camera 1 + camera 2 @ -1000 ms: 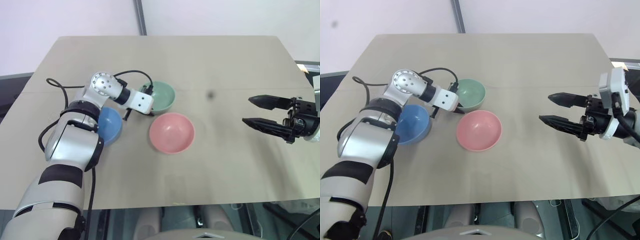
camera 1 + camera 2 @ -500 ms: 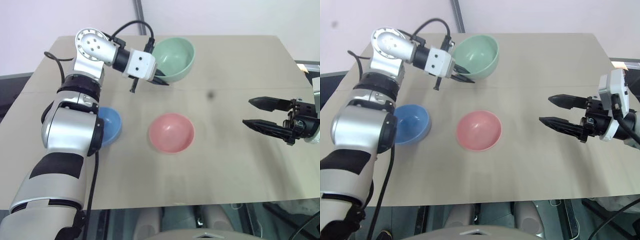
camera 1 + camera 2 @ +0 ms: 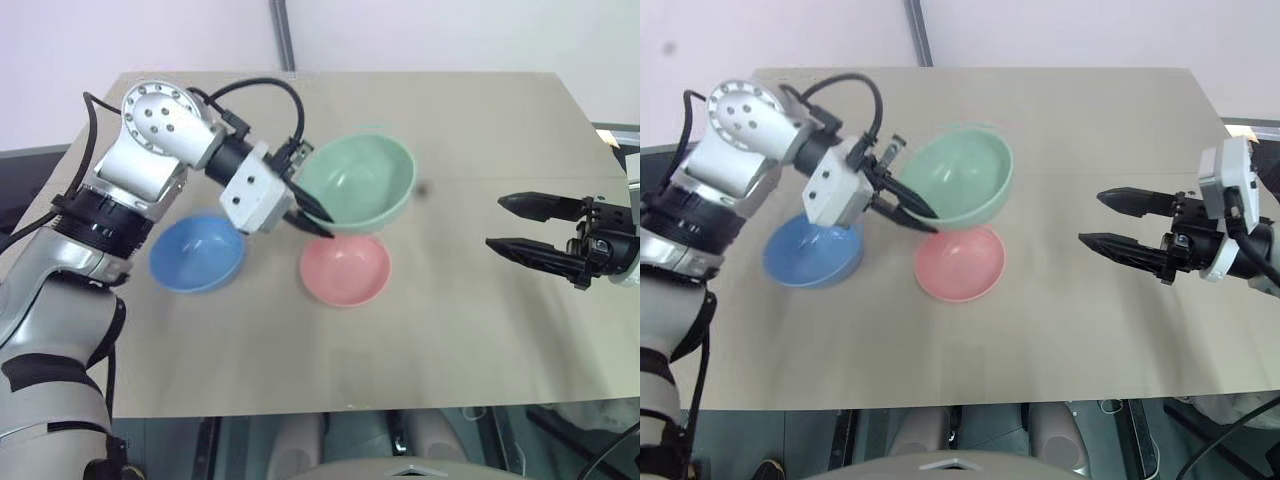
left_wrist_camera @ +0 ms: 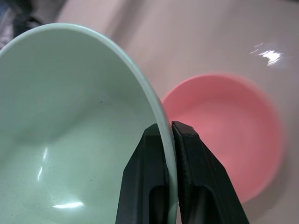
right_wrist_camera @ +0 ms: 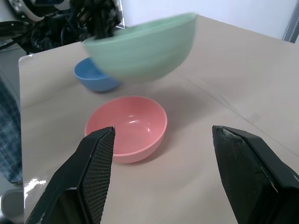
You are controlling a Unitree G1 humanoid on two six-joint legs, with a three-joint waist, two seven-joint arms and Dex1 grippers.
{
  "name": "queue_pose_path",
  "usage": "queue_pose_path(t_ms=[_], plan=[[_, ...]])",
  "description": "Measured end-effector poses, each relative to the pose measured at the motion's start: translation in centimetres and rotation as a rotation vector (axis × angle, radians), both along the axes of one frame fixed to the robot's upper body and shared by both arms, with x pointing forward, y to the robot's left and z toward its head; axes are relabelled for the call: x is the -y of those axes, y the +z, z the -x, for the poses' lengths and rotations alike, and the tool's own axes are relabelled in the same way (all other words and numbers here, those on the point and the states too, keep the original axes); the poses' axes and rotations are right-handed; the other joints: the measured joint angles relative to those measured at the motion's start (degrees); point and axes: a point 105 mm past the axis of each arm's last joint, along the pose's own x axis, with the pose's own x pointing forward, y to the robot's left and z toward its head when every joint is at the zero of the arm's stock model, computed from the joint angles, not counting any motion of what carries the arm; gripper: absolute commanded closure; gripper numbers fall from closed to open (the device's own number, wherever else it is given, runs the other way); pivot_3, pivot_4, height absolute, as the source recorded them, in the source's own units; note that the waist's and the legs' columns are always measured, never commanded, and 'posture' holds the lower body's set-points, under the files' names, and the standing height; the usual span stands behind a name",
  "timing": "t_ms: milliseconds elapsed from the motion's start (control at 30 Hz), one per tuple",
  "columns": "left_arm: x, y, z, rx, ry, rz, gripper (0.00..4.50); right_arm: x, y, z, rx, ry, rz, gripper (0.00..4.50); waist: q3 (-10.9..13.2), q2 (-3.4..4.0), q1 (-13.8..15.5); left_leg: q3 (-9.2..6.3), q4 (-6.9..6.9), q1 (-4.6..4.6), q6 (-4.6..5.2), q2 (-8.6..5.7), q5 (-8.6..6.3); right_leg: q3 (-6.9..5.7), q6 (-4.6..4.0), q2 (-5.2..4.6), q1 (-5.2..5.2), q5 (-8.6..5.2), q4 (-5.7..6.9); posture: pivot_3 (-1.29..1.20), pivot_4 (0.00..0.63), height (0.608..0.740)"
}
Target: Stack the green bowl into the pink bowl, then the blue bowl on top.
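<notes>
Green bowl (image 3: 358, 183) pinched by left jaws above beige table (image 3: 480, 130), right jaws wide, empty.

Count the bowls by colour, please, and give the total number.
Green bowl: 1
Pink bowl: 1
Blue bowl: 1
Total: 3 bowls

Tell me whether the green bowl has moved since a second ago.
Yes. The green bowl, pinched at its rim by the left gripper, has left the table and now hangs just above the pink bowl, which kept its place.
</notes>
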Motion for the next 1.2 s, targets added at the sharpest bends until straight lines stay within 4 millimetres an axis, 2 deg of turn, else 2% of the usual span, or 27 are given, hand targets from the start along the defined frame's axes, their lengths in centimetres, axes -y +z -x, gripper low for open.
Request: queue_pose_path(t_ms=[133, 433, 533, 667, 733, 767, 967, 1067, 1167, 1200], plan=[[-0.8, -1.3, 0.4, -0.042, 0.018, -0.053, 4.44, 0.0, 0.0, 0.0, 0.001, 0.003, 0.001, 0.82, 0.0, 0.0, 0.0, 0.0, 0.0, 0.01, 0.01, 0.01, 0.0, 0.0, 0.0, 0.02, 0.0, 0.0, 0.0, 0.0, 0.15, 0.74], [-0.9, -3.5, 0.4, -0.058, -0.013, -0.096, 4.44, 0.0, 0.0, 0.0, 0.002, 0.003, 0.002, 0.82, 0.0, 0.0, 0.0, 0.02, 0.0, 0.0, 0.08, 0.0, -0.04, 0.0, 0.0, 0.02, 0.0, 0.0, -0.02, 0.0, 0.15, 0.74], [-0.7, -3.7, 0.5, -0.05, -0.029, -0.098, 3.35, 0.0, 0.0, 0.0, 0.002, 0.002, 0.002, 0.82, 0.0, 0.01, 0.1, 0.02, 0.0, 0.0, 0.08, 0.01, -0.05, 0.0, 0.0, 0.01, -0.01, 0.0, -0.02, 0.0, 0.15, 0.74], [-0.2, -3.9, 0.2, -0.041, -0.054, -0.074, 1.26, 0.0, 0.0, 0.0, 0.003, -0.004, 0.002, 0.82, 0.0, 0.01, 0.1, 0.02, 0.0, 0.0, 0.08, 0.01, -0.05, 0.01, 0.0, 0.01, 0.0, 0.0, -0.02, 0.0, 0.15, 0.74], [0.0, -4.0, 0.2, -0.034, -0.066, -0.067, 0.34, 0.1, 0.0, -0.1, 0.003, -0.008, 0.001, 0.82, 0.0, 0.0, 0.1, 0.02, 0.0, -0.01, 0.09, 0.0, -0.05, 0.01, 0.0, 0.01, -0.01, 0.0, -0.03, 0.0, 0.15, 0.74], [0.0, -4.1, 0.1, -0.031, -0.065, -0.07, 0.07, 0.1, 0.0, -0.1, 0.003, -0.009, 0.001, 0.82, 0.0, 0.0, 0.1, 0.03, 0.0, -0.01, 0.08, 0.0, -0.05, 0.01, 0.0, 0.01, 0.0, 0.0, -0.03, 0.0, 0.15, 0.74], [0.1, -3.8, -0.7, -0.035, -0.034, -0.054, 0.07, 0.1, -0.2, 0.0, -0.004, -0.012, 0.001, 0.82, 0.0, 0.0, 0.1, 0.02, 0.0, -0.01, 0.09, 0.0, -0.05, 0.01, 0.0, 0.01, -0.01, 0.0, -0.02, 0.0, 0.15, 0.74], [0.2, -1.3, -1.7, -0.029, 0.033, 0.008, 0.07, 0.1, -0.2, 0.0, -0.003, -0.01, 0.001, 0.82, 0.0, 0.0, 0.1, 0.01, 0.01, -0.04, 0.1, 0.0, -0.06, -0.02, 0.0, 0.01, -0.02, 0.0, -0.04, 0.0, 0.15, 0.74], [-0.5, 1.5, -2.2, -0.007, 0.103, 0.065, 0.07, 0.1, -0.2, 0.0, -0.004, -0.008, 0.001, 0.82, 0.0, 0.01, -0.2, 0.04, -0.02, -0.02, 0.09, 0.01, -0.05, 0.02, 0.0, 0.02, -0.03, 0.0, -0.06, 0.0, 0.15, 0.74], [-1.0, 1.8, -2.3, -0.011, 0.128, 0.065, 0.07, 0.1, -0.2, 0.0, -0.006, -0.007, 0.002, 0.82, 0.0, 0.02, -0.3, 0.05, -0.05, 0.0, 0.08, 0.02, -0.05, 0.05, 0.0, 0.04, -0.04, -0.01, -0.06, 0.0, 0.15, 0.74]])
